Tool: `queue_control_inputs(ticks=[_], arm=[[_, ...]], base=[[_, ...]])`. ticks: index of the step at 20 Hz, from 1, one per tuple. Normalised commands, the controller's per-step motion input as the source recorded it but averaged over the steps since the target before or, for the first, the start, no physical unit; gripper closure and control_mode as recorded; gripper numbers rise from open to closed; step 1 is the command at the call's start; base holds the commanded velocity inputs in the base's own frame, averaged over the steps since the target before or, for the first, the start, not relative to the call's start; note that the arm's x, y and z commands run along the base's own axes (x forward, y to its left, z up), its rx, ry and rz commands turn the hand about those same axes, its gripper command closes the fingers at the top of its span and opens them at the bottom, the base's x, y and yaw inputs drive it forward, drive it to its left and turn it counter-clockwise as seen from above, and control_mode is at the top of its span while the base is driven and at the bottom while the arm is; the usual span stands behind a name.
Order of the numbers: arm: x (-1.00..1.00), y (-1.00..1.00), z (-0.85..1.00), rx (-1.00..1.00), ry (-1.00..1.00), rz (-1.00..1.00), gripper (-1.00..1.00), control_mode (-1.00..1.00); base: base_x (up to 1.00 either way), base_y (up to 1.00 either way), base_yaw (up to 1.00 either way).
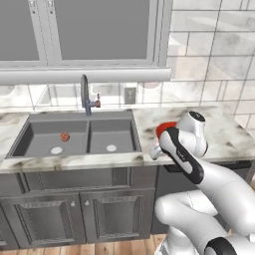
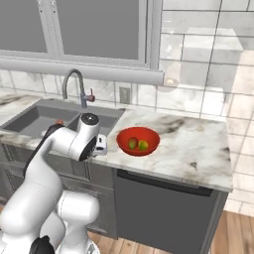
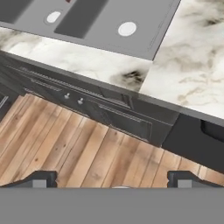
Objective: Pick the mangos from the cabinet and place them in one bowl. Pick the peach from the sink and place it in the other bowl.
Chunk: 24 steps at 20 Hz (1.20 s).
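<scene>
Claw [image 3: 112, 180]: the hand view shows its two dark fingertips [image 3: 40, 179] set wide apart at the bottom edge, nothing between them; it stands open over the wood floor [image 3: 65, 148] in front of the cabinet doors [image 3: 127, 122].
Arm: the white wrist hangs at the front edge of the table [image 2: 198, 144], between the sink and the red bowl.
Red bowl [image 2: 138, 140]: on the table just right of the sink; the right base view looks into it, while in the left base view only a red sliver [image 1: 165, 128] shows behind the arm.
Mangos: two lie side by side in the red bowl, the red-green mango [image 2: 133, 144] left, the yellow-green mango [image 2: 143, 145] right, touching or nearly so; too small to tell their long axes.
Sink [image 1: 74, 135]: double basin, pale drains, curved tap [image 1: 85, 94] with red handle at the back.
Peach [image 1: 65, 136]: in the left basin, near its drain; round, so no long axis. In the right base view it is a red speck [image 2: 59, 121] at the arm's edge.
</scene>
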Motion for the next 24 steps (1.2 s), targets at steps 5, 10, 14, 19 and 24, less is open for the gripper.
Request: queue_control_inputs(ticks=[5,10,14,19,24], arm=[[0.00,0.00,0.00,0.00,0.00,0.00,-1.00,1.00],[0.00,0.00,0.00,0.00,0.00,0.00,-1.00,1.00],[0.00,0.00,0.00,0.00,0.00,0.00,-1.00,1.00],[0.00,0.00,0.00,0.00,0.00,0.00,-1.00,1.00],[0.00,0.00,0.00,0.00,0.00,0.00,-1.00,1.00]], base=[[0.12,0.54,0.01],[0.10,0.58,0.01],[0.10,0.54,0.01],[0.12,0.52,0.01],[0.11,0.51,0.00]])
